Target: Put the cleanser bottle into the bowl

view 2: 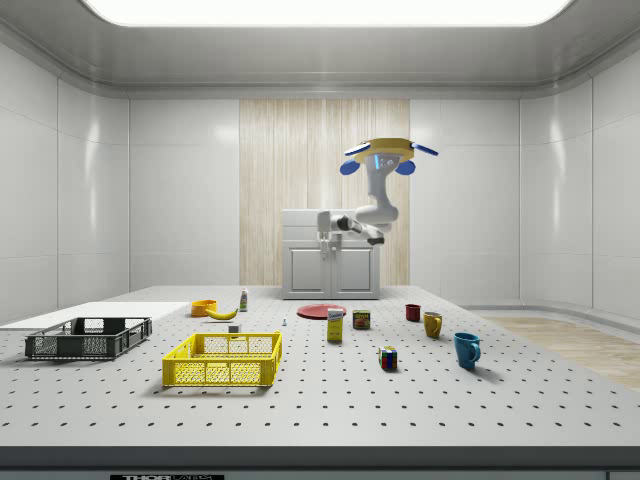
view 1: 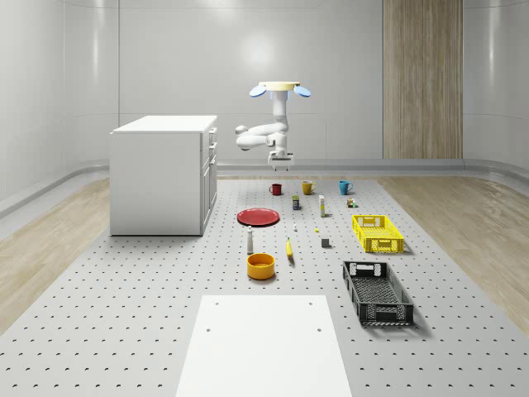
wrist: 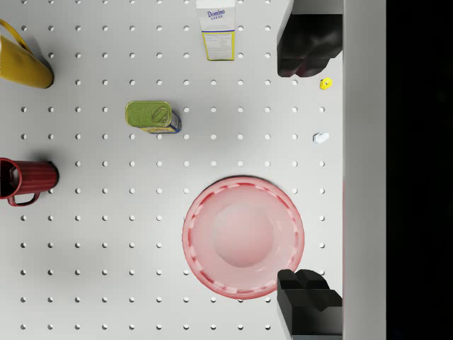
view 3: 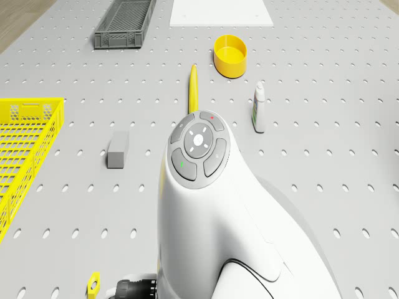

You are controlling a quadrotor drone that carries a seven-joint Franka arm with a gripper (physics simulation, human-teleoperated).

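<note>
Task barely begun: drone (view 1: 280,88) hovered high above the floor, hand (view 1: 278,159) released and empty over the red plate (wrist: 243,237). Cleanser bottle (view 3: 259,108) stood untouched on the floor near the yellow bowl (view 3: 230,55), pickup and drop left

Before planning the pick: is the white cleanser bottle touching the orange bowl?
Apart. In the drone view the white cleanser bottle stands on the pegboard floor with bare floor separating it from the orange bowl.

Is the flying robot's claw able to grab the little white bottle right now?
Probably not yet: the claw hangs high over the red plate, while the white cleanser bottle stands apart, nothing crowding it.
</note>
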